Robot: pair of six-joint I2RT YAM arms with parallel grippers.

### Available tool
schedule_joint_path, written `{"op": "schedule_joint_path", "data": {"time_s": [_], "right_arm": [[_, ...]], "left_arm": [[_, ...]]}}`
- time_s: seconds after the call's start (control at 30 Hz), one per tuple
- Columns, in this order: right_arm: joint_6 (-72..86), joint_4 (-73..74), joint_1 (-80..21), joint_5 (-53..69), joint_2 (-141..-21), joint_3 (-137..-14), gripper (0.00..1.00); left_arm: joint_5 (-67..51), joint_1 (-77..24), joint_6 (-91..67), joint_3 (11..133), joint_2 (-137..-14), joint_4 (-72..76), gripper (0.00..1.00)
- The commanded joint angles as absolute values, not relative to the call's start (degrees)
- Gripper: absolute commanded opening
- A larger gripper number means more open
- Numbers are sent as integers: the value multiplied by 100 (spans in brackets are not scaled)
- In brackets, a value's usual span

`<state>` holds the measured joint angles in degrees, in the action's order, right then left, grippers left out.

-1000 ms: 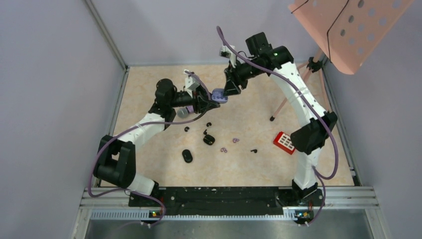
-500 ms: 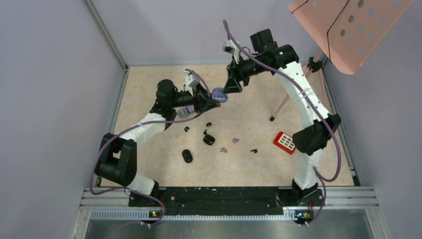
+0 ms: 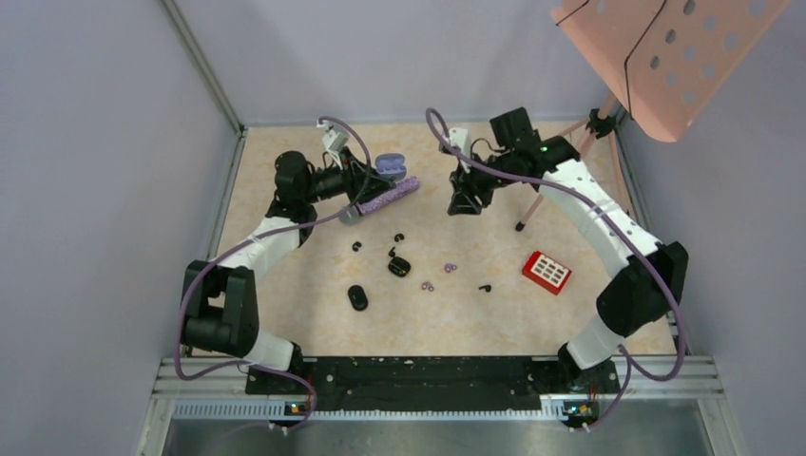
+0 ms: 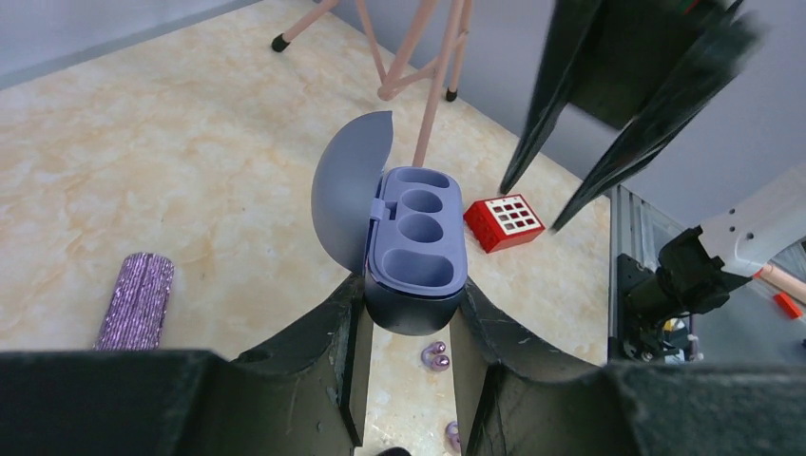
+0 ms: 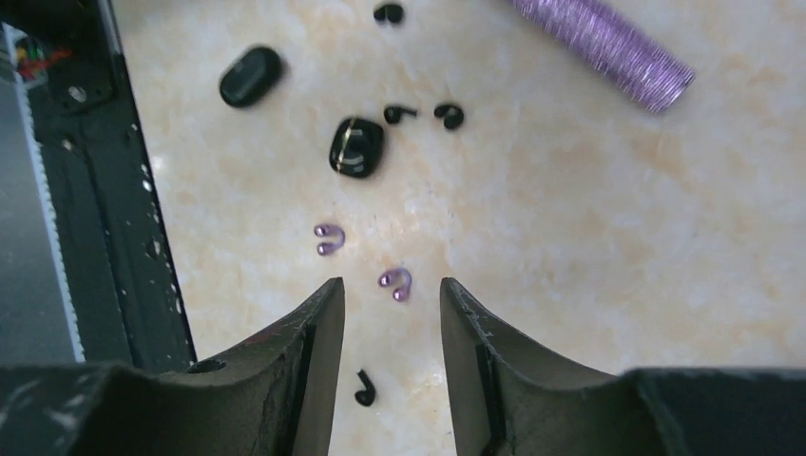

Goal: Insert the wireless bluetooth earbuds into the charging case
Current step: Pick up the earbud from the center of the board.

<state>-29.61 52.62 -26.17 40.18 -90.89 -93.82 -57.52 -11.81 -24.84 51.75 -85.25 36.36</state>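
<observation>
My left gripper [image 3: 374,173] is shut on the lilac charging case [image 3: 390,163] and holds it above the table at the back left. In the left wrist view the case [image 4: 415,242] sits between my fingers [image 4: 347,318] with its lid open and its wells empty. My right gripper [image 3: 466,203] is open and empty, pointing down over the table. In the right wrist view it [image 5: 390,285] hangs above a lilac earbud [image 5: 396,282], with the other lilac earbud [image 5: 328,237] to the left. Both lilac earbuds [image 3: 450,268] lie mid-table. Black earbuds [image 3: 485,287] [image 5: 400,113] are scattered around.
A purple glitter microphone [image 3: 385,197] lies under the left gripper. Two black cases [image 3: 399,267] [image 3: 357,297] lie mid-table. A red block [image 3: 545,272] sits at the right. A pink music stand [image 3: 665,57] rises at the back right, its feet [image 3: 520,226] on the table.
My left gripper has drawn back to the left with the case. My right gripper has left the case, swung right and down, and now points at the table over the lilac earbuds.
</observation>
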Motion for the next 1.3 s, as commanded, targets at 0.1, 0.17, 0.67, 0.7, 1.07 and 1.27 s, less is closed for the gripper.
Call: {"op": "schedule_joint_path", "data": {"time_s": [0.1,0.17,0.67,0.7,1.07,1.27], "right_arm": [[-3920,4843,-2582,3828,-10084,-8388,38],[-4064,4851,-2578,3810,-10319,-8309,37],[-4579,4755,-2815,3442,-11431,-8350,37],[-4613,4757,-2839,3377,-11476,-8350,36],[-4763,4772,-2993,3538,-11554,-8271,38],[-4745,4772,-3081,3586,-11609,-8213,38]], "left_arm": [[-5477,-768,-2944,4896,-7828,3647,0],[-5411,-681,-2972,4807,-7722,3570,0],[-5356,-467,-3287,4693,-7523,3288,0],[-5346,-458,-3294,4705,-7528,3281,0],[-5274,-400,-3267,4741,-7540,3091,0],[-5264,-382,-3228,4746,-7534,3001,0]]}}
